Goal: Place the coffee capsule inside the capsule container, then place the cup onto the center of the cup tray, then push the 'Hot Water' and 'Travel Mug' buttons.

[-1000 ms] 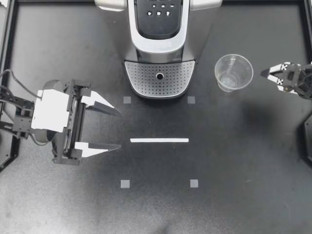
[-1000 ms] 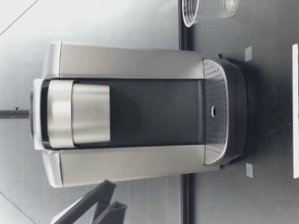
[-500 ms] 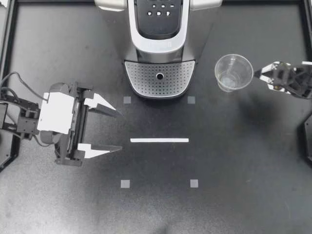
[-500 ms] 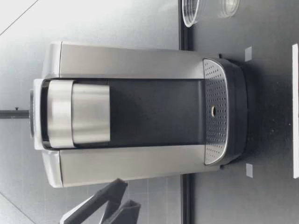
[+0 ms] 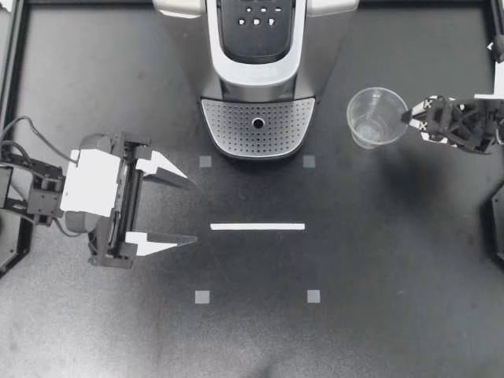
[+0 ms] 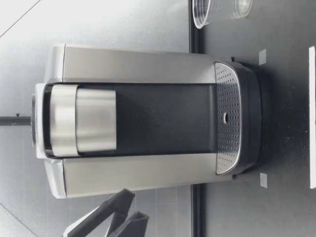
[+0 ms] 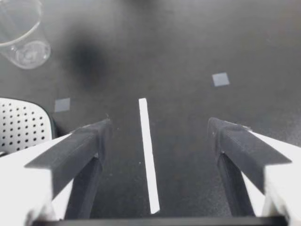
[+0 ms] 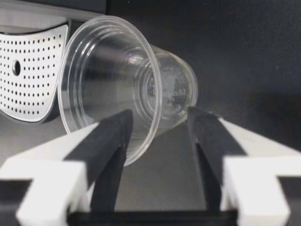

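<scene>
Top view: pincer (image 5: 411,123) agape beside cup (image 5: 377,116)

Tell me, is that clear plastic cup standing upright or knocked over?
Upright: from above, the cup shows its full round rim around its base, mouth facing up.

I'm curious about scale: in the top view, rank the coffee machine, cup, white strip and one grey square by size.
Coffee machine
cup
white strip
grey square
The strip is longer than the cup but much thinner, so covers less.
</scene>
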`<control>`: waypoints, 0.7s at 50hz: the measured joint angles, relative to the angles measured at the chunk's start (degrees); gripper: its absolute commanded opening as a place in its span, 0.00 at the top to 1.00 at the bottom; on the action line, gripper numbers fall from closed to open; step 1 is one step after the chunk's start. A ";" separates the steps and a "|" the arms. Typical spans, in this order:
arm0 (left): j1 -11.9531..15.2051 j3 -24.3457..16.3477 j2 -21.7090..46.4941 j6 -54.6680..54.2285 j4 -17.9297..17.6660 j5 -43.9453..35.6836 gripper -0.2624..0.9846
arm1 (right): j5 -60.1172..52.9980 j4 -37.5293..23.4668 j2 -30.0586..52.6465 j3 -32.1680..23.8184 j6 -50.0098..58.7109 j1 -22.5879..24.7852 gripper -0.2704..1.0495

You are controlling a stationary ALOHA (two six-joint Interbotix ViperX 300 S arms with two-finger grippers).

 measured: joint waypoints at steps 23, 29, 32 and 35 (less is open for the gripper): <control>0.00 0.35 0.00 0.09 0.00 0.00 0.19 | 0.44 -0.09 2.20 -0.79 0.18 0.00 0.47; 0.00 0.62 0.00 0.09 0.00 0.00 0.19 | 0.62 -0.09 3.16 -1.49 0.09 0.00 0.50; 0.00 0.70 0.00 0.09 0.00 0.00 0.19 | 0.62 -0.09 3.52 -1.93 0.09 0.00 0.53; 0.00 0.70 0.00 0.09 0.00 0.00 0.19 | 0.70 -0.09 3.69 -2.11 0.00 0.00 0.56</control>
